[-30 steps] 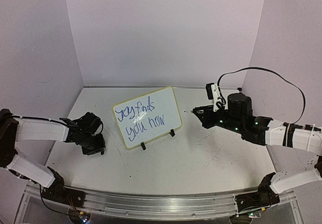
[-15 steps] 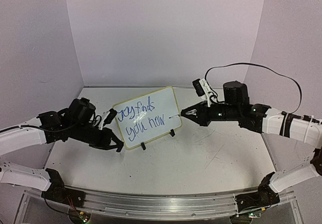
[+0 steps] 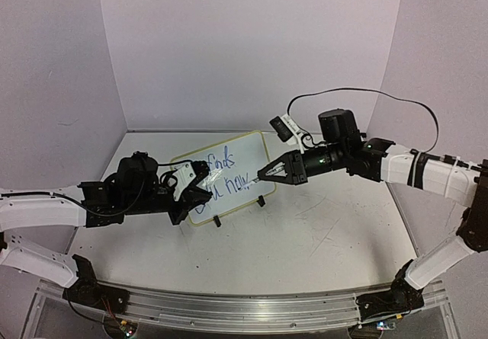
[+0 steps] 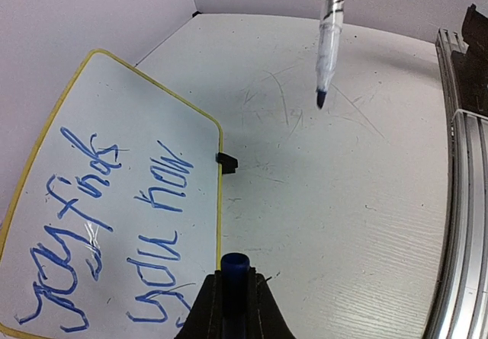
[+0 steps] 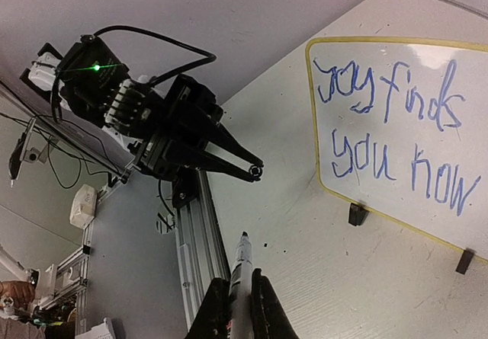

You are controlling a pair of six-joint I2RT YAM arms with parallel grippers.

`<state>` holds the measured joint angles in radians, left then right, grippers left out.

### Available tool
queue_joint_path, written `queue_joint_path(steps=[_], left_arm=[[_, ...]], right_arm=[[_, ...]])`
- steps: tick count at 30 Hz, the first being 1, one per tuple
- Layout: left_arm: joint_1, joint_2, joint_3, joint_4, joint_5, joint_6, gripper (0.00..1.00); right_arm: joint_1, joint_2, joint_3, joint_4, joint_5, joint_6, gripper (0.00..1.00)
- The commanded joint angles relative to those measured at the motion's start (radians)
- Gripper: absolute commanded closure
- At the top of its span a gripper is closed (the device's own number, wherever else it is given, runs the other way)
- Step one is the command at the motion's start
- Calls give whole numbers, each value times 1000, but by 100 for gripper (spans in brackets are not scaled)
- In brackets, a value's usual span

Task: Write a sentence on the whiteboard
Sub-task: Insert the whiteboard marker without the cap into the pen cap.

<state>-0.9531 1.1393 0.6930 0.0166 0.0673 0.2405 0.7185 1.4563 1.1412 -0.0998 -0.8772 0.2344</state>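
The whiteboard (image 3: pixel 232 173) stands tilted on two black clip feet mid-table, with "joy finds you now" on it in blue. It also shows in the left wrist view (image 4: pixel 114 194) and the right wrist view (image 5: pixel 396 118). My left gripper (image 3: pixel 203 179) is in front of the board's left part, shut on a blue marker cap (image 4: pixel 235 267). My right gripper (image 3: pixel 276 173) is shut on the uncapped marker (image 5: pixel 242 267), whose tip hangs above the table by the board's right edge. Cap (image 5: pixel 255 172) and marker tip (image 4: pixel 321 99) face each other, apart.
An aluminium rail (image 3: pixel 244 307) runs along the table's near edge and shows in both wrist views (image 4: pixel 457 164) (image 5: pixel 200 240). Purple walls close in the back and both sides. The scuffed table top (image 3: pixel 320 232) lies in front of and right of the board.
Both arms have lifted and swung inward. The left gripper has moved right in front of the board's left part. The right gripper with the marker has moved left to the board's right edge.
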Motion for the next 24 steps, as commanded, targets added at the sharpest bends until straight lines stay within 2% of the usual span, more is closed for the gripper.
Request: queue_joint_path(steps=[1,24], left_arm=[[-1,-3,-6,117,0,101,100],[-3,-48,-72,121,32,142,100]], right_arm=[[44,63,83,-3,49,20,100],[128,238,225,29,107,76,100]])
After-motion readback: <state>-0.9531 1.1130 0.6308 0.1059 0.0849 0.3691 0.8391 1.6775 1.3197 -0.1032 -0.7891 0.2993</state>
